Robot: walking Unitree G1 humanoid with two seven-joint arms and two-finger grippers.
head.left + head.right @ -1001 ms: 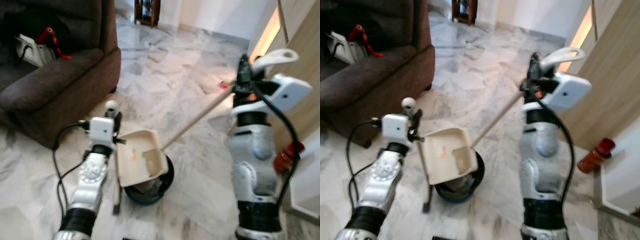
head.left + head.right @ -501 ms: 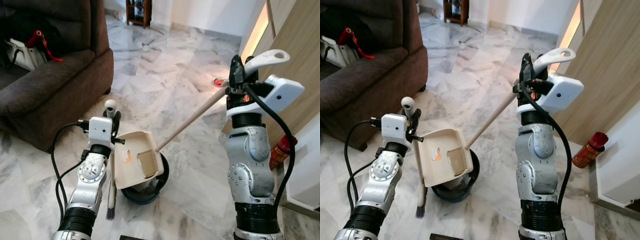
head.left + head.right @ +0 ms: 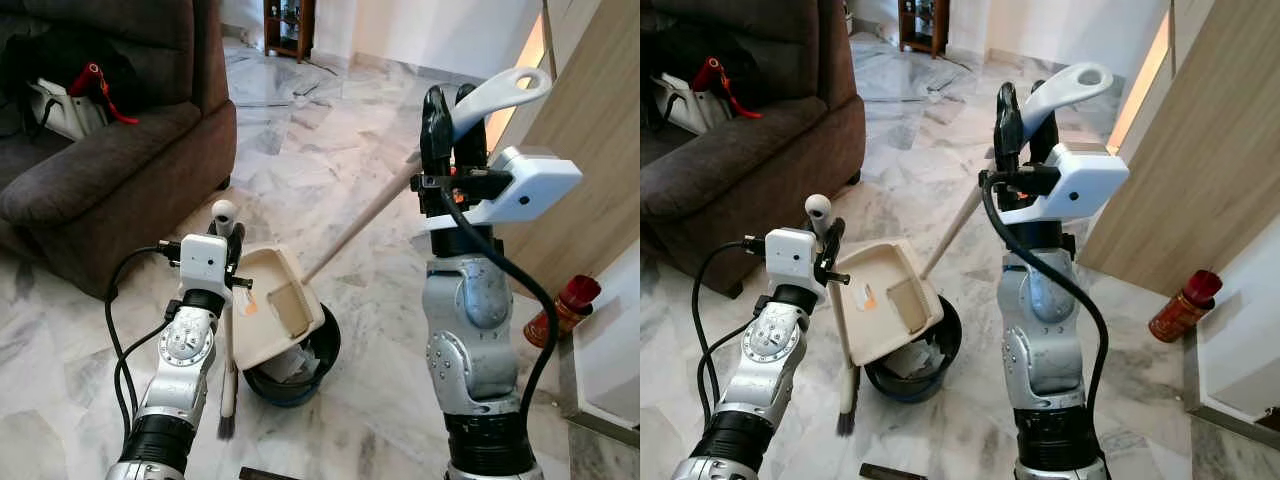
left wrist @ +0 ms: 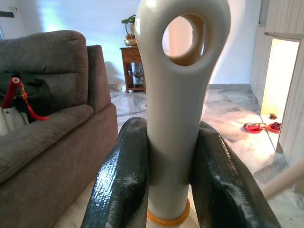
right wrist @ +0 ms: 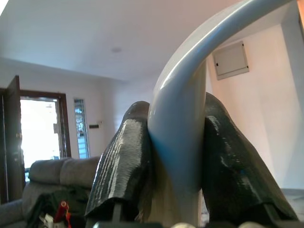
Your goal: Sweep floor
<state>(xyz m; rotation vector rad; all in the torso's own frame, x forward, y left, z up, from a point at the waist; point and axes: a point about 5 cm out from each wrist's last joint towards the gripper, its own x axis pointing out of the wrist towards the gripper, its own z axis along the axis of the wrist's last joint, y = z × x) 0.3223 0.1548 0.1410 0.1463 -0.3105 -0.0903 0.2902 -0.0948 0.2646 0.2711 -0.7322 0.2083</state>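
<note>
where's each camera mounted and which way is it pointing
Left eye view: on the head, facing forward and down at the dustpan tipped over the bin; both silver arms show.
Right eye view: the head's other eye, same scene, sofa on the robot's left.
Left wrist view: on the left wrist, looking along the left pincer, shut on the brush handle.
Right wrist view: on the right wrist, tilted up along the right pincer, shut on the dustpan handle.
Shared: both wrist views catch the sofa.
</note>
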